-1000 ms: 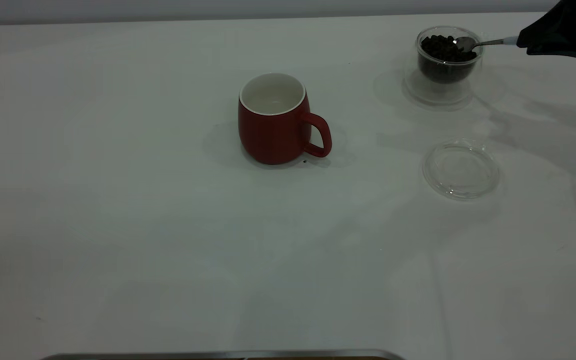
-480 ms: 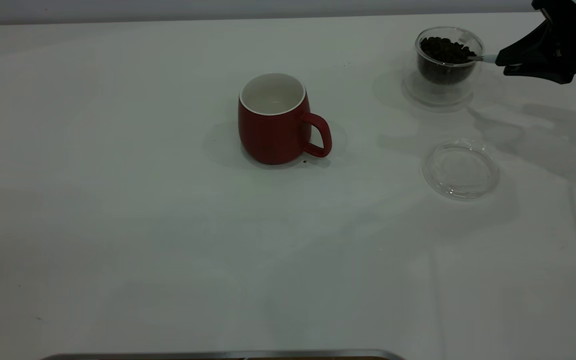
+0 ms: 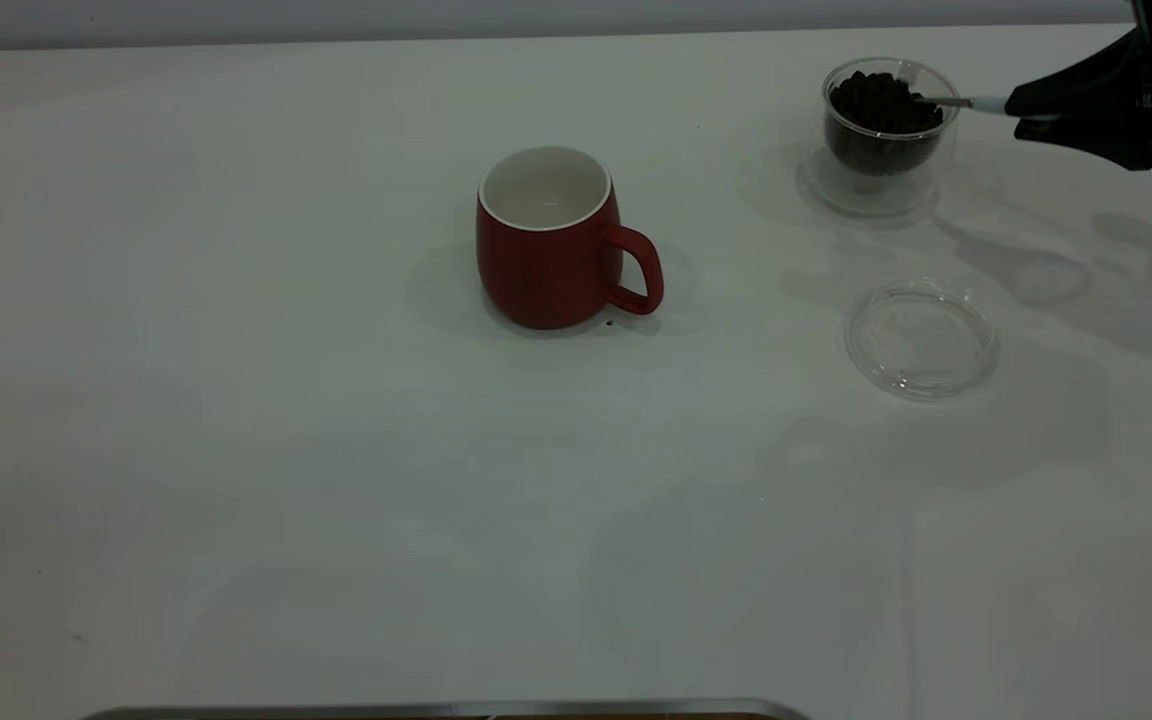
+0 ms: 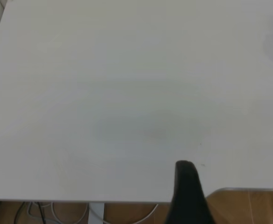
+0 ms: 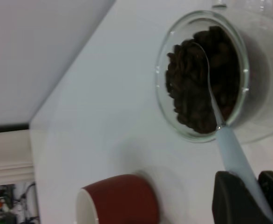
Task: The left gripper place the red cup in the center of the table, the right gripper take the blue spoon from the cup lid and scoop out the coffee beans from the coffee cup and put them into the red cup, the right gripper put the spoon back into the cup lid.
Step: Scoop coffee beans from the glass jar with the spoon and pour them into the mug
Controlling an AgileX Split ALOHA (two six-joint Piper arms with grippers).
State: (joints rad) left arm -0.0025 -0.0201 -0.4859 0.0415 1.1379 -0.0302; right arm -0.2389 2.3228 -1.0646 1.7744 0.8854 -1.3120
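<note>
The red cup (image 3: 548, 240) stands upright mid-table (image 3: 336, 500), empty, handle toward the right; its rim also shows in the right wrist view (image 5: 118, 201). At the far right, the clear coffee cup (image 3: 881, 130) (image 5: 201, 70) holds coffee beans (image 3: 876, 100) (image 5: 194, 84). My right gripper (image 3: 1021, 108) (image 5: 255, 196) is shut on the blue spoon's pale handle (image 3: 981, 104) (image 5: 234, 154); the metal bowl lies in the beans. The cup lid (image 3: 921, 338) lies empty in front of the coffee cup. My left gripper (image 4: 187, 186) hangs over the table's edge, away from everything.
A metal strip (image 3: 436, 710) runs along the near edge. A dark speck (image 3: 608, 322) lies by the red cup's base. Wooden floor (image 4: 253, 205) shows past the table's corner. The white wall borders the far side.
The spoon bowl went from above the beans down into them. The right gripper dropped, then rose slightly. The coffee cup shifted a little to the left.
</note>
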